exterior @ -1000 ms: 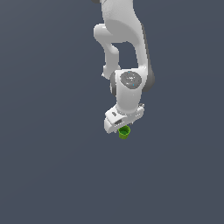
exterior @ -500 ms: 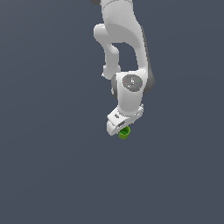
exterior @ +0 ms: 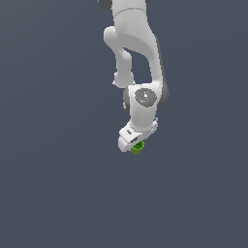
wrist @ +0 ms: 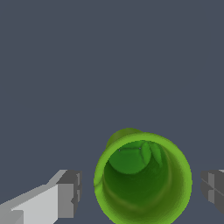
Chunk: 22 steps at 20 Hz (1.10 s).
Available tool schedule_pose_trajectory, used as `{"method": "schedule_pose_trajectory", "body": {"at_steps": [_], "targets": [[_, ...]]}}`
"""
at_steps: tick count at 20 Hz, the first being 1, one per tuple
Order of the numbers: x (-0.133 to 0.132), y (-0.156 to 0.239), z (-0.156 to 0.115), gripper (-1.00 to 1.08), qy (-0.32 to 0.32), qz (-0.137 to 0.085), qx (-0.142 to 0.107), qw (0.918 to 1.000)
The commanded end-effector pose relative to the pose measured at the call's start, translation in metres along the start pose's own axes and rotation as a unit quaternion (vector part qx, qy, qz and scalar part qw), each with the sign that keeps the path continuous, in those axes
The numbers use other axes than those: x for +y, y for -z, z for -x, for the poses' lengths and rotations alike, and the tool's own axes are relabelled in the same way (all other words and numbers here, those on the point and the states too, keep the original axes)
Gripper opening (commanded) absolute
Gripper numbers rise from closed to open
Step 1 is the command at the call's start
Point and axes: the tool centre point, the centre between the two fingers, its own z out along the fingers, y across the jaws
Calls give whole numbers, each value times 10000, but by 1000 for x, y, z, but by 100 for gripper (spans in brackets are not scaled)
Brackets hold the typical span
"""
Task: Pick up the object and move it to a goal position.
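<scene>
A small green cup [wrist: 143, 179] is seen mouth-up between the spread fingers [wrist: 65, 199] of the white gripper [exterior: 135, 143], with clear gaps on both sides and nothing grasped. In the exterior view the cup [exterior: 138, 147] is only partly hidden beneath the gripper.

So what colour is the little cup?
Bright green cup, darker inside; the wrist view shows it best.
</scene>
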Motion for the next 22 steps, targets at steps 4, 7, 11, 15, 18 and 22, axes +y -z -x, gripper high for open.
{"method": "schedule_pose_trajectory", "body": {"at_steps": [4,7,11,15,18,22], "targets": [[-1,-25,1,100,13,-3,-5,10000],[0,-29,0,100,13,-3,-5,10000],[0,-29,0,-100,13,-3,-5,10000],[0,-29,0,-100,13,-3,-5,10000],[0,-29,0,-100,13,-3,-5,10000],[0,-26,0,-100,9,2,-3,10000]]}}
